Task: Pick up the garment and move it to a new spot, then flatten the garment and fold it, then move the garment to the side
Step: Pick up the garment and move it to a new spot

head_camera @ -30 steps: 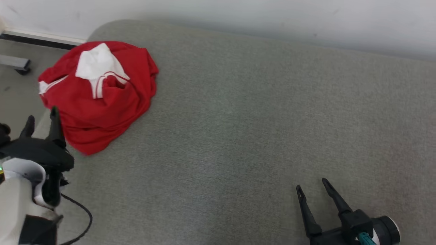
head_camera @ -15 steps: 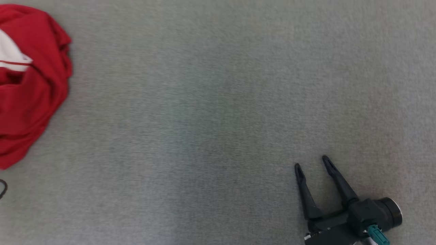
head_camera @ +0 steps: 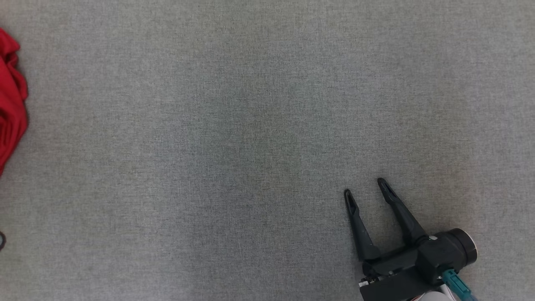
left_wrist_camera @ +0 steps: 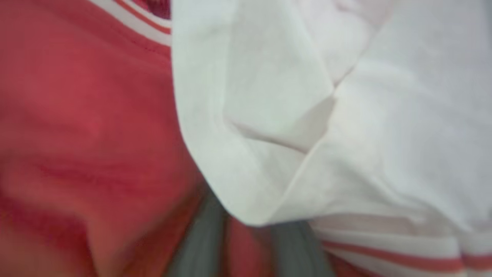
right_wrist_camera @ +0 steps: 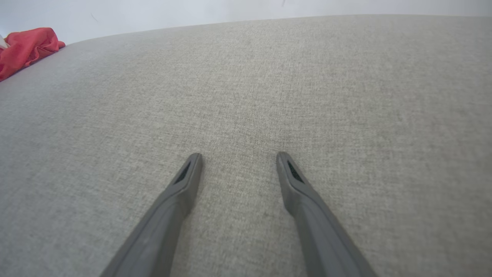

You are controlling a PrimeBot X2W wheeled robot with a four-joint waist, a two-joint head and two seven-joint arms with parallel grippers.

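The garment (head_camera: 10, 104) is a red top with white panels, and a strip of it shows at the left edge of the head view. Up close in the left wrist view, the garment (left_wrist_camera: 96, 115) lies crumpled in red and white folds. My left gripper (left_wrist_camera: 250, 227) is pushed into it, its grey fingers (left_wrist_camera: 200, 242) drawn in on a red fold, tips hidden under white cloth. My right gripper (head_camera: 364, 187) stands open and empty at the lower right, far from the garment. In the right wrist view the right gripper (right_wrist_camera: 238, 156) hovers over bare fabric, the garment (right_wrist_camera: 27, 44) far off at the upper left.
A wide grey fabric surface (head_camera: 250, 146) spreads across the head view. In the right wrist view the grey surface (right_wrist_camera: 346, 96) runs back to a pale wall (right_wrist_camera: 230, 7). A loop of black cable (head_camera: 2, 241) shows at the left edge.
The head camera has swung to the right, so the garment now sits at the picture's left edge and the left gripper has left that view. The right gripper stays open.
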